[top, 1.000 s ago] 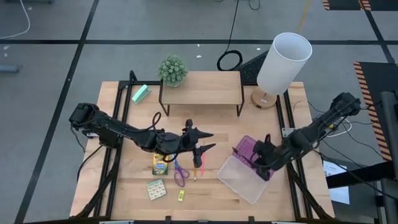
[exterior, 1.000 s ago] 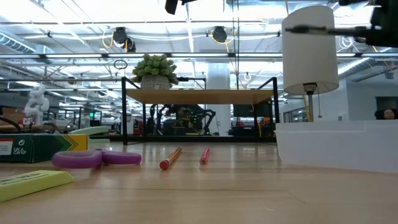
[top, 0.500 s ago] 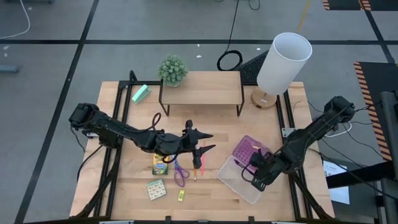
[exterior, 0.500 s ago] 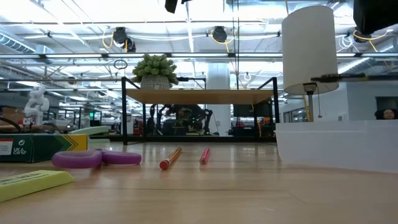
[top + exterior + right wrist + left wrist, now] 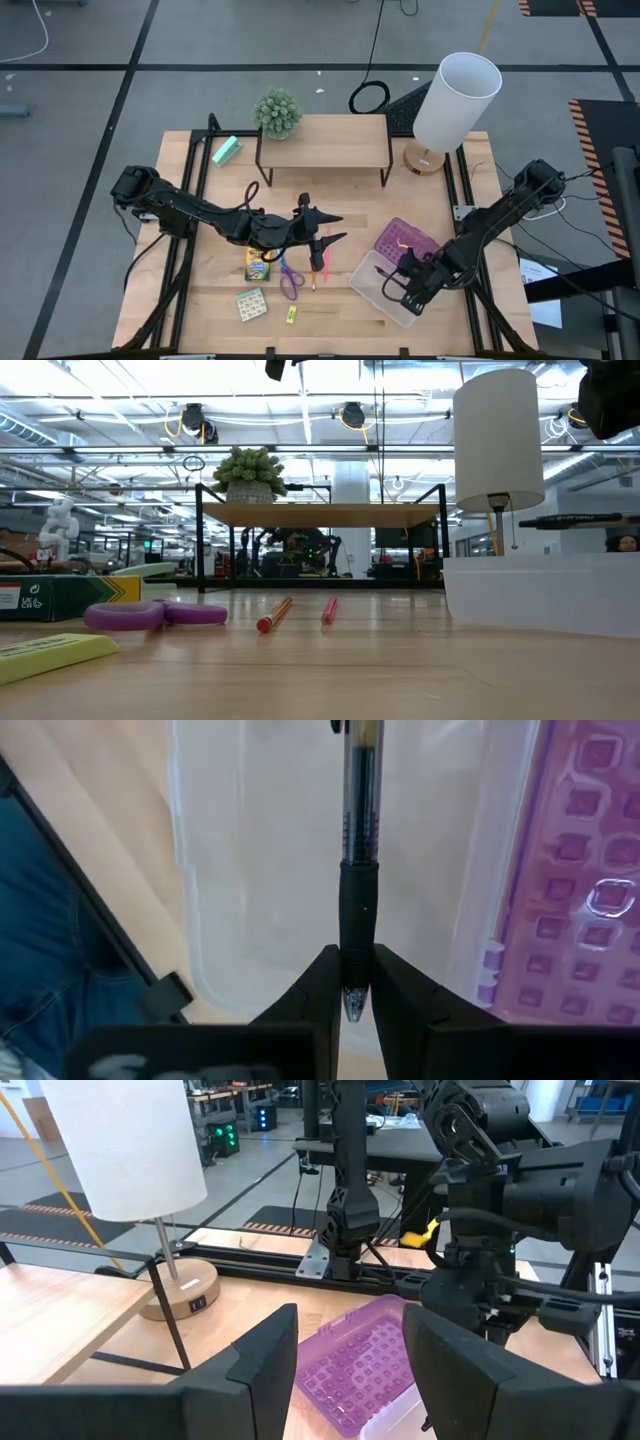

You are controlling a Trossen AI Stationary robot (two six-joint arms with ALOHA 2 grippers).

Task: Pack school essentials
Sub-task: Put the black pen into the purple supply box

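The right gripper point(image 5: 358, 982) has its two fingers pinched tight on the black pen point(image 5: 360, 850), which sticks straight out ahead of it over the clear box point(image 5: 385, 292), the purple lid point(image 5: 580, 890) just beside. The left gripper point(image 5: 332, 228) hangs with fingers spread and empty, the purple-handled scissors point(image 5: 290, 279) and pencils point(image 5: 314, 271) below it on the table point(image 5: 210, 280).

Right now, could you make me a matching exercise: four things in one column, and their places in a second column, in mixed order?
Things:
1. pen
2. scissors
3. plant
4. lamp

Places:
A. on the shelf
B. lying on the table beside the crayon box
C. held in the right gripper above the clear box
D. standing at the table's far right corner

Pairs: 1-C, 2-B, 3-A, 4-D
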